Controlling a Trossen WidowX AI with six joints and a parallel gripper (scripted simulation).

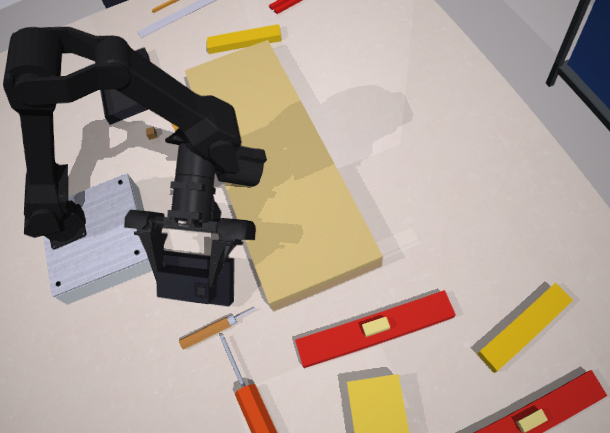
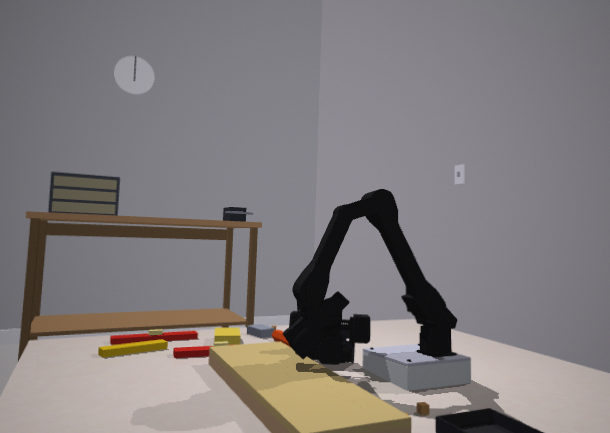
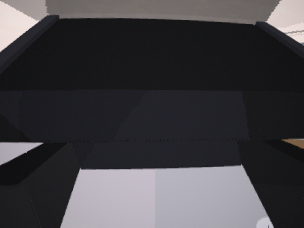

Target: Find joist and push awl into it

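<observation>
The black stud finder [image 1: 181,291] [image 3: 150,55] is between the fingers of my gripper [image 1: 186,279] [image 3: 161,134], which is shut on it. It is upright and low, at or just above the table, left of the near end of the floor panel [image 1: 320,215] [image 2: 320,400]. No hole can be made out in the panel's visible top, and the joist is hidden. The awl [image 1: 205,332], with a wooden handle and thin metal spike, lies just in front of the stud finder. The black tray [image 1: 111,117] [image 2: 450,423] stands behind the arm, partly covered by it.
An orange-handled screwdriver [image 1: 252,407] lies near the awl's spike. Red levels [image 1: 330,347] [image 1: 565,400] and yellow blocks [image 1: 525,327] [image 1: 377,405] lie in front of the panel and to its right. A small brown cube [image 1: 151,133] [image 2: 423,408] lies near the tray. The arm's metal base [image 1: 100,255] is at the left.
</observation>
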